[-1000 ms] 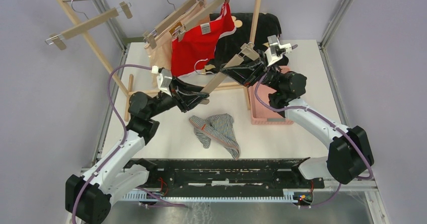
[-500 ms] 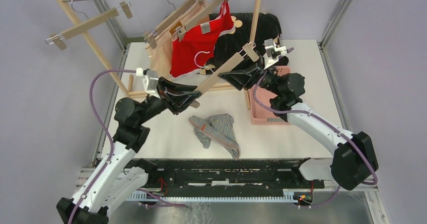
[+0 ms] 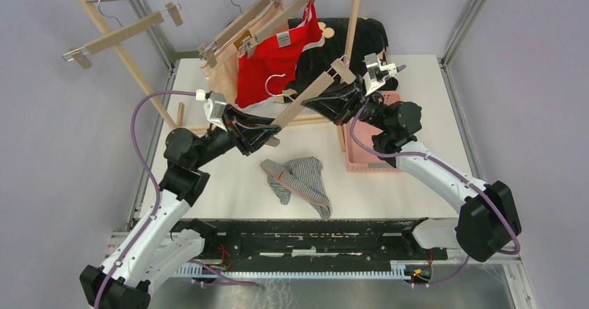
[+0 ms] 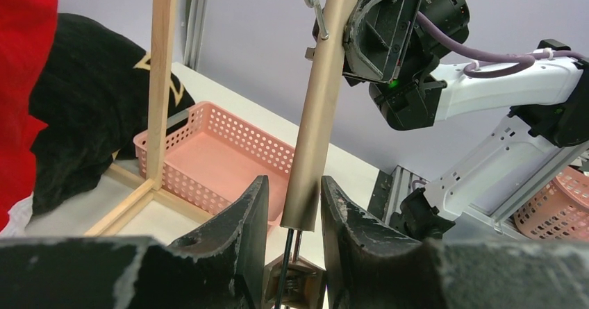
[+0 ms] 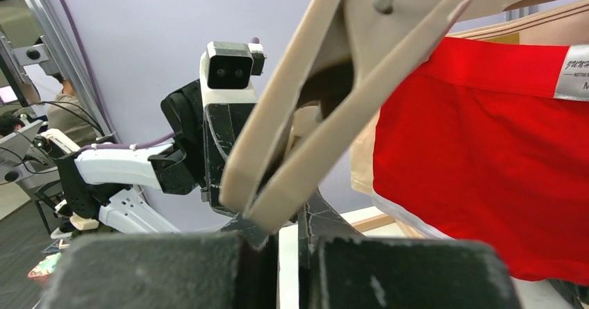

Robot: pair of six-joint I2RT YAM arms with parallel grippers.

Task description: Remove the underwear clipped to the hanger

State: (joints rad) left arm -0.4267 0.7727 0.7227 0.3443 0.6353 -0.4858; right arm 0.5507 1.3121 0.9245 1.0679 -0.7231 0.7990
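A bare wooden clip hanger [image 3: 305, 101] is held slanted in the air between my two grippers. My left gripper [image 3: 267, 134] is shut on its lower end; in the left wrist view the bar [image 4: 319, 114] rises from between my fingers [image 4: 250, 219]. My right gripper [image 3: 326, 99] is shut on the upper end, by the clip [image 5: 312, 114]. The grey-and-white striped underwear [image 3: 300, 177] lies loose on the table. The red underwear [image 3: 274, 62] hangs clipped to a hanger on the rack, and it also shows in the right wrist view [image 5: 486, 163]. The pale beige underwear [image 3: 221, 80] hangs behind it.
A wooden rack with a metal rail [image 3: 355, 10] stands at the back, with an empty hanger [image 3: 125, 35] at its left. A black cushion [image 3: 347, 42] sits behind the rack. A pink basket [image 3: 368, 153] stands at the right, under my right arm.
Both grippers kept the bare hanger at about the same height. My left arm's elbow swung outward. The striped underwear has not moved.
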